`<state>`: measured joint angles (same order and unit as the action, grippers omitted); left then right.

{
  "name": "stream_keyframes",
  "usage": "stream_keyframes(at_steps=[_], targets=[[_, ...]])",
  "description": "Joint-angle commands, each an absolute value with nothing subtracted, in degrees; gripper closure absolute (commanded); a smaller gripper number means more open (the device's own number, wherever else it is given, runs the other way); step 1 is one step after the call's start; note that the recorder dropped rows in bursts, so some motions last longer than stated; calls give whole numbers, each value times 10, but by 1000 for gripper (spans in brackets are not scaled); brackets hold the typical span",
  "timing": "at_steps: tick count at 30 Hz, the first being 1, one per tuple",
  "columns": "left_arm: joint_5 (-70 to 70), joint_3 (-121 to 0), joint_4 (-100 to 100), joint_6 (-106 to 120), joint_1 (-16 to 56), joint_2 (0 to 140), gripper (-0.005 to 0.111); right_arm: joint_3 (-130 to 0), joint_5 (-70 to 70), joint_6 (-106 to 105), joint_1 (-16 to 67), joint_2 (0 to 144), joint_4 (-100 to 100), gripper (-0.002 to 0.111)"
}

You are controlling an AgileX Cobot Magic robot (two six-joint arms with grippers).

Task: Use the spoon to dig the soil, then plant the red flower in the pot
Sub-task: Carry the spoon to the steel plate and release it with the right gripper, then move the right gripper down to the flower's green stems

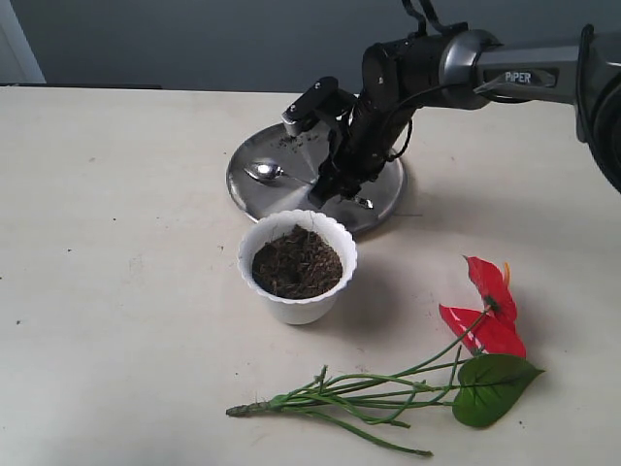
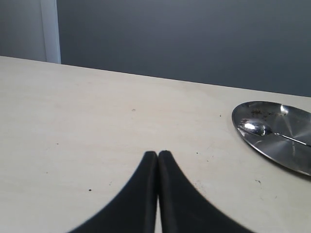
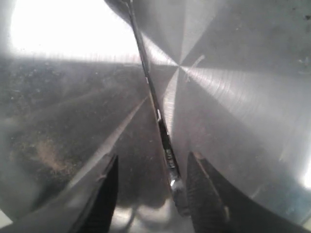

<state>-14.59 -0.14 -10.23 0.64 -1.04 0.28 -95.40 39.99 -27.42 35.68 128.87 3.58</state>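
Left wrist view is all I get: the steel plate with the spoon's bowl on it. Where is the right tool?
Observer: The right tool is down over the steel plate. It is open, and the spoon handle lies between its fingers, ungripped.
Operator: Any soil in the pot?
Observer: Yes. The white pot beside the plate holds dark soil to a little below its scalloped rim.
Operator: And the flower?
Observer: The red flower lies flat on the table, right of the pot and apart from it, with its stems pointing left.
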Motion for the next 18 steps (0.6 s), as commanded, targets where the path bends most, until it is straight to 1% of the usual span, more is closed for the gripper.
stream_keyframes(at_steps=[1, 8, 13, 18], targets=[[-137, 0, -101, 6, -11, 0, 106, -958, 437, -262, 353, 1264, 32, 64], [-137, 0, -101, 6, -11, 0, 106, -957, 538, -107, 353, 1166, -16, 64], [-137, 0, -101, 6, -11, 0, 106, -944, 617, -104, 353, 1095, -8, 64], [-137, 0, -101, 6, -11, 0, 106, -870, 630, -103, 353, 990, 6, 64]])
